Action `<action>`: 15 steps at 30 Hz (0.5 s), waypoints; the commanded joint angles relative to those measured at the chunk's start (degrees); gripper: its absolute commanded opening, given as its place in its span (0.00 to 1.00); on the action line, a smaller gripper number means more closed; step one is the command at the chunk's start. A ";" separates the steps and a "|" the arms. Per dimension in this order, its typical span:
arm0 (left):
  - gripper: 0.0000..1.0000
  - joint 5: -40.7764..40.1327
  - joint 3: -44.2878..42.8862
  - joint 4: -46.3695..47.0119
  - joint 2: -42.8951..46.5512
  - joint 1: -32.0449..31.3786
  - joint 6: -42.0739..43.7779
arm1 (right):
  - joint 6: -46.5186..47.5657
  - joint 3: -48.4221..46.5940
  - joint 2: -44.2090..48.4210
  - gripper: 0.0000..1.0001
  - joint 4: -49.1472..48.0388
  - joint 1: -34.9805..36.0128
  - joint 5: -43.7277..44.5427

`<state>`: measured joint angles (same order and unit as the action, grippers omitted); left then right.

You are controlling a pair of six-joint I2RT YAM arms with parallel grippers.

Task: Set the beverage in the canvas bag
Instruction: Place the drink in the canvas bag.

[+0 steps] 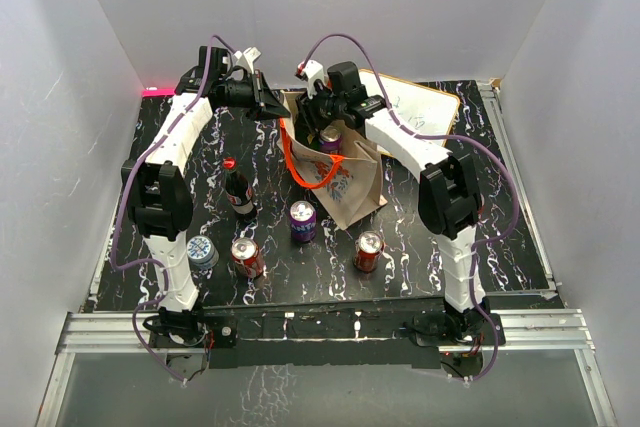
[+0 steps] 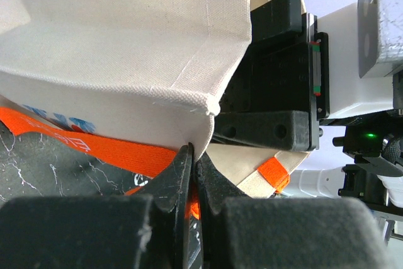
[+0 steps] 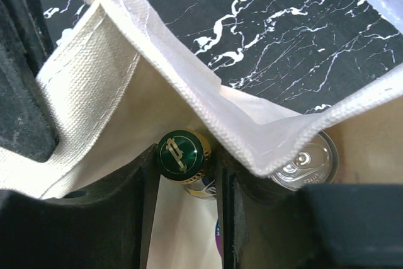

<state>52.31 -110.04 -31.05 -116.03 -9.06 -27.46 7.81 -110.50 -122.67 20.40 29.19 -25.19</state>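
Observation:
The canvas bag (image 1: 352, 185), beige with orange handles (image 1: 300, 169), stands open mid-table. At its rear left rim my left gripper (image 1: 283, 107) is shut on the cloth; in the left wrist view the fingertips (image 2: 194, 162) pinch the hem of the bag (image 2: 126, 42) above an orange strap (image 2: 94, 146). My right gripper (image 1: 325, 129) reaches down into the bag's mouth. Its fingers (image 3: 186, 174) close on either side of the beverage, a bottle with a green and gold cap (image 3: 183, 154), upright inside the bag. A silver can top (image 3: 308, 162) lies beside it under the folded rim (image 3: 189, 86).
Other drinks stand on the black marbled table: a dark bottle with a red cap (image 1: 238, 192), a purple can (image 1: 302, 220), two red cans (image 1: 247, 257) (image 1: 368, 251) and a blue-white can (image 1: 202, 252). A white board (image 1: 415, 107) lies behind the bag.

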 commanded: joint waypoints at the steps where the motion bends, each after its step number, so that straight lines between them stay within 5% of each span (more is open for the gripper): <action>1: 0.00 2.99 -1.90 -1.80 5.02 0.48 0.10 | -1.52 -3.11 0.35 0.34 -4.88 0.38 -0.29; 5: 0.00 2.72 -1.51 -2.37 5.20 0.45 0.60 | -2.41 -3.05 0.73 0.10 -6.21 0.49 0.39; 15: 0.02 2.51 0.86 -4.56 5.82 0.74 1.93 | -2.68 9.03 6.85 0.08 -24.70 0.41 -1.48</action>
<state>52.12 -109.93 -32.77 -115.39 -8.88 -26.02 6.31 -104.31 -121.25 9.74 29.12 -23.35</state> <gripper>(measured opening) 0.024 0.330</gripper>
